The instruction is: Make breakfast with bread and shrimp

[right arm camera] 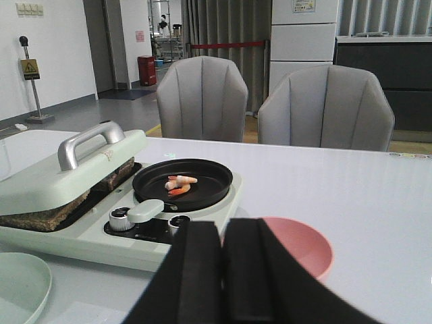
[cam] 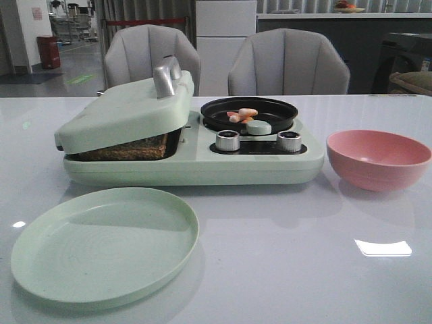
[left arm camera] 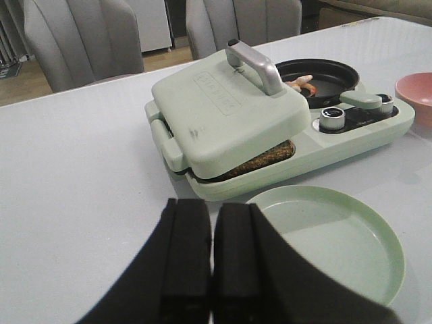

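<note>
- Soft, even indoor light from overhead; all three views fairly sharp.
- White glare patches on the glossy table (cam: 283, 270) — brightest front right.
- Faint shadows under the plate (cam: 101, 246) and pink bowl (cam: 378, 158).

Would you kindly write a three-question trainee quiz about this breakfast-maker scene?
1. True or false: the shrimp lie in the pink bowl.
2. Where is the bread? A) on the green plate B) under the press lid C) in the pan
3. Fill in: the left gripper fingers are ____.

Key: 1 false, they lie in the pan; 2 B; 3 shut.
</note>
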Controlling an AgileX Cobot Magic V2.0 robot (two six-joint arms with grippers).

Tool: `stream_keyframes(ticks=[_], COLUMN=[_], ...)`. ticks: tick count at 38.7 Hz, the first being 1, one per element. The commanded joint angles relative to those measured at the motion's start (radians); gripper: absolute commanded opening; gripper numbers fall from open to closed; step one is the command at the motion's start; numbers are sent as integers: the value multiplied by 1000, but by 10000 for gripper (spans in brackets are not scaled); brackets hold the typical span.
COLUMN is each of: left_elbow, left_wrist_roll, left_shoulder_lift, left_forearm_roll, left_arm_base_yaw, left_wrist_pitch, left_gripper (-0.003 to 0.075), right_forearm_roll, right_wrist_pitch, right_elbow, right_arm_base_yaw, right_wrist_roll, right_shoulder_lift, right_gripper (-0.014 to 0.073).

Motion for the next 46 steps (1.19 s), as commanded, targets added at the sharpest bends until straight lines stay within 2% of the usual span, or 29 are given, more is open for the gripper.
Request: stream_keyframes(ticks=[1, 24, 29, 34, 39, 46], left_elbow=[-25, -22, -2, 53, 142, 269], left_wrist_roll=[-12, -12, -17, -128, -293, -300], left_shoulder_lift=[10, 10, 10, 9, -11, -102], left_forearm_roll=[-17, -17, 32, 88, 211, 227], left_arm_base_yaw=[-7, -7, 17, 78, 138, 154], left_wrist_pitch=[-79, -79, -86, -182, -343, -475], left_gripper=[112, 112, 112, 112, 112, 112], right_forearm_roll=[1, 1, 1, 1, 1, 1], right_wrist_pitch=[-78, -78, -78, -78, -78, -78], right_elbow=[-29, -29, -29, -29, -29, -29], right_arm_base_yaw=[2, 2, 2, 2, 2, 2], right_wrist_roll=[-1, -1, -1, -1, -1, -1], right_shoulder_lift=[11, 11, 11, 11, 11, 11], right_gripper=[134, 134, 134, 134, 134, 134])
